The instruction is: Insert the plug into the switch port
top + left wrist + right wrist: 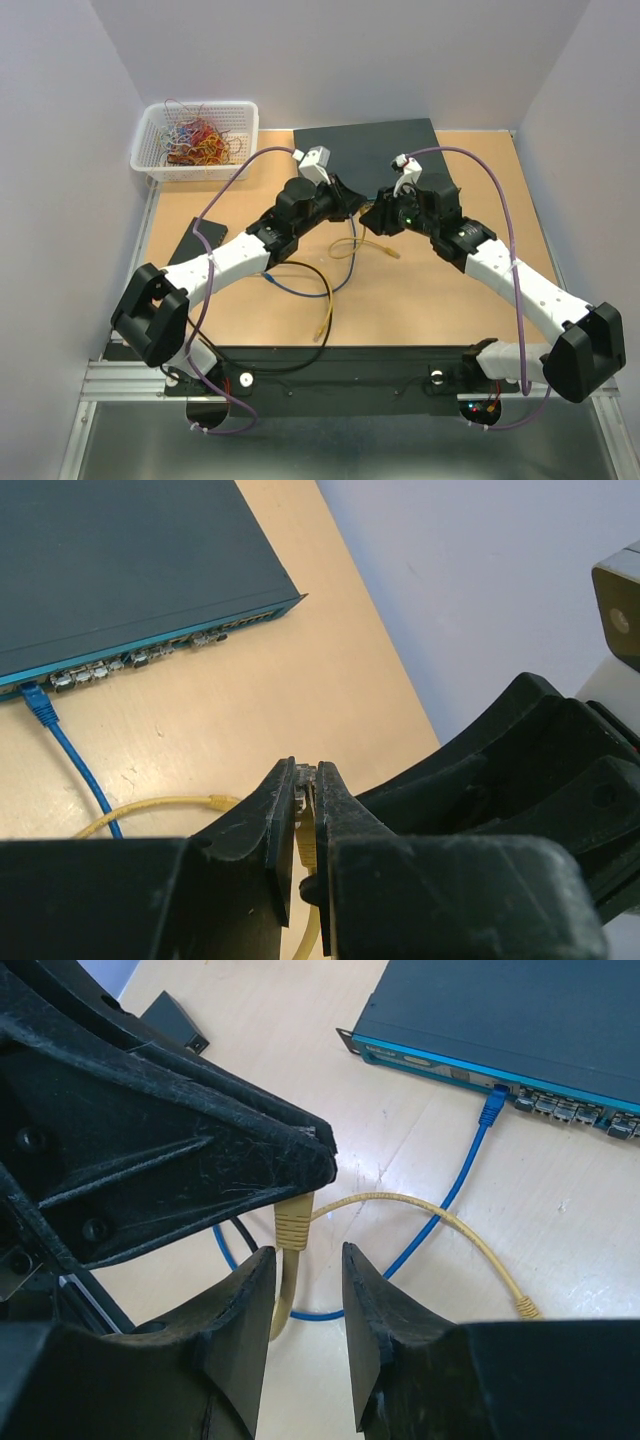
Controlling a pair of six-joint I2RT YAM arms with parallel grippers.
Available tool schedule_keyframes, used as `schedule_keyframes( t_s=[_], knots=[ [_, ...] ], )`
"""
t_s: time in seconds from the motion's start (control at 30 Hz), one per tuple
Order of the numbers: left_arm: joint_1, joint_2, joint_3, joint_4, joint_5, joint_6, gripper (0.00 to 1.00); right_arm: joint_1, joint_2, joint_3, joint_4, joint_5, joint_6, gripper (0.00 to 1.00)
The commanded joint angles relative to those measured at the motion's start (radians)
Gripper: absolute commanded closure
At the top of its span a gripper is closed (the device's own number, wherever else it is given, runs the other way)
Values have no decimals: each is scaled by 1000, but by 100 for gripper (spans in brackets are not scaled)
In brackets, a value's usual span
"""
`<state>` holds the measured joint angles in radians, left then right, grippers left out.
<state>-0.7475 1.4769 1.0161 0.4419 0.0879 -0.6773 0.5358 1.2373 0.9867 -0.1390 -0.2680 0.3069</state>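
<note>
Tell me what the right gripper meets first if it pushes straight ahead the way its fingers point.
Most likely the yellow plug, pinched in the left gripper and hanging just ahead of the open right gripper; depth is hard to judge.

Robot lab, white booth walls (pixel 60 130), alu rail (pixel 125 381)

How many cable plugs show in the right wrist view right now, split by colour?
Yellow plugs: 2 (held plug pinched in the left end effector; loose plug lying on the table)
Blue plugs: 1 (blue plug seated in the switch)
Total: 3
</note>
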Motion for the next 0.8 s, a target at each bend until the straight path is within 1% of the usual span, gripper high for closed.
schedule_keyframes(
  t_s=[0.0,0.33,0.43,0.47,0.57,0.63,0.67,0.73,0.77],
  knots=[
    [-12,2,55,31,-17,8,100,12,-2,58,70,21,3,62],
    [-24,13,61,32,-25,5,100,12,-4,56,79,49,9,62],
    [-27,13,61,34,-24,5,100,12,2,55,81,53,9,70],
    [-27,13,61,34,-24,7,100,12,2,53,81,53,11,77],
    [-27,11,58,37,-24,5,100,12,2,47,84,61,11,88],
    [-29,13,56,40,-22,5,100,12,-2,43,84,72,9,94],
    [-29,13,55,41,-19,7,100,12,-5,40,85,82,8,99],
    [-29,16,53,50,-7,13,100,12,-9,30,82,139,9,100],
    [-29,19,53,52,-4,21,91,12,-12,26,70,166,11,100]
  ],
)
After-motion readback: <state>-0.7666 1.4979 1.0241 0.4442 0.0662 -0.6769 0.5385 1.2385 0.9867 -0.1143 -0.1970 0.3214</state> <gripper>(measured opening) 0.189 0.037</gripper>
